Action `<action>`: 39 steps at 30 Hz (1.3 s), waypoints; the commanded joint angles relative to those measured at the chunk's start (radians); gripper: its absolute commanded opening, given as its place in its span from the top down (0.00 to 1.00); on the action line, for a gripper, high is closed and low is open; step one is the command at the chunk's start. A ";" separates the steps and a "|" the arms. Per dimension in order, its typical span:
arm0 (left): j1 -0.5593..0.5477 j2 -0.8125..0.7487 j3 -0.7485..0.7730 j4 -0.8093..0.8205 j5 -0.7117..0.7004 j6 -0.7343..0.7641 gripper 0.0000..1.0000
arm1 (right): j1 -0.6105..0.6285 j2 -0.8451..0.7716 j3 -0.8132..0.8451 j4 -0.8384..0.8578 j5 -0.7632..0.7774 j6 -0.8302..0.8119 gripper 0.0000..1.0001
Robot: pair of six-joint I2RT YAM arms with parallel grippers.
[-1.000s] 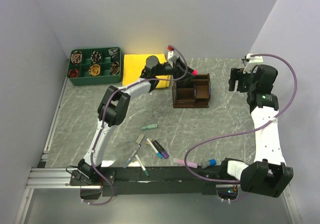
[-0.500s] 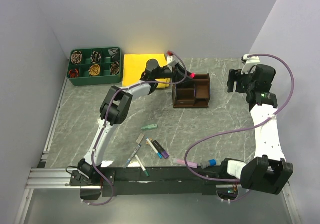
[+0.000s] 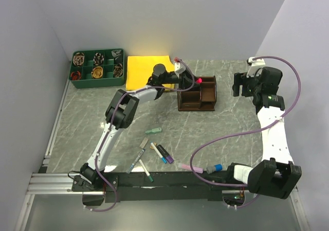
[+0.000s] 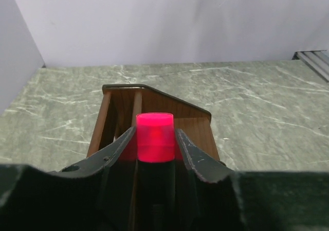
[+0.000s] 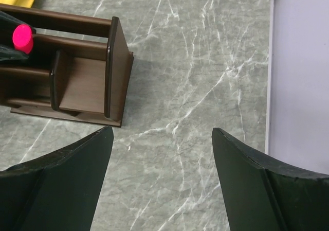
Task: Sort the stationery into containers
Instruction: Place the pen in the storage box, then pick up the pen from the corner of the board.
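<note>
My left gripper (image 3: 191, 78) reaches over the back left of the dark brown wooden organiser (image 3: 208, 90). Its fingers are opening around a black marker with a bright pink cap (image 4: 154, 137). In the left wrist view the cap stands upright between the fingertips, above the organiser's (image 4: 198, 125) divided compartments. The right gripper (image 3: 241, 84) hangs open and empty to the right of the organiser (image 5: 85, 84), with bare table between its fingers (image 5: 77, 164). Several loose markers (image 3: 156, 151) lie near the front, along with a short green one (image 3: 153, 130), a pink one (image 3: 185, 165) and a blue-capped one (image 3: 215, 167).
A green tray (image 3: 97, 81) with coiled round items stands at the back left, next to a flat yellow cloth (image 3: 140, 71). Walls close in on the left, back and right. A black rail (image 3: 164, 182) with purple cables runs along the near edge.
The left gripper has come down and slightly forward with the pink-capped marker, closer over the organiser. The right arm has barely shifted.
</note>
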 commanded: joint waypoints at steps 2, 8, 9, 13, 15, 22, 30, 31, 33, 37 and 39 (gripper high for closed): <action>-0.014 -0.170 -0.132 -0.047 -0.026 0.185 0.54 | 0.007 -0.006 -0.005 0.022 -0.022 0.003 0.14; -0.014 -0.378 -0.313 -0.235 -0.037 0.391 0.40 | 0.008 -0.035 -0.028 0.054 -0.030 0.021 0.13; -0.014 -0.402 -0.352 -0.249 -0.045 0.405 0.40 | 0.010 -0.043 -0.037 0.061 -0.034 0.023 0.13; -0.014 -0.600 -0.468 -0.430 -0.034 0.542 0.39 | 0.011 -0.074 -0.055 0.063 -0.054 0.017 0.12; -0.017 -0.704 -0.510 -0.729 -0.008 0.647 0.38 | 0.011 -0.104 -0.078 0.052 -0.065 -0.021 0.11; -0.102 -0.836 -0.639 -1.388 -0.111 0.956 0.40 | 0.010 -0.207 -0.118 0.150 -0.073 0.096 0.10; -0.392 -0.746 -0.659 -1.383 -0.433 0.732 0.38 | 0.010 -0.172 0.000 0.192 -0.016 0.219 0.11; -0.407 -0.746 -0.664 -1.370 -0.448 0.710 0.38 | 0.010 -0.173 0.009 0.189 -0.010 0.198 0.11; -0.433 -0.737 -0.655 -1.371 -0.466 0.695 0.38 | 0.008 -0.178 0.024 0.190 0.012 0.184 0.11; -0.459 -0.728 -0.643 -1.373 -0.476 0.664 0.36 | 0.008 -0.184 0.026 0.195 0.039 0.182 0.10; -0.479 -0.705 -0.620 -1.395 -0.471 0.676 0.36 | 0.008 -0.180 0.023 0.207 0.070 0.201 0.10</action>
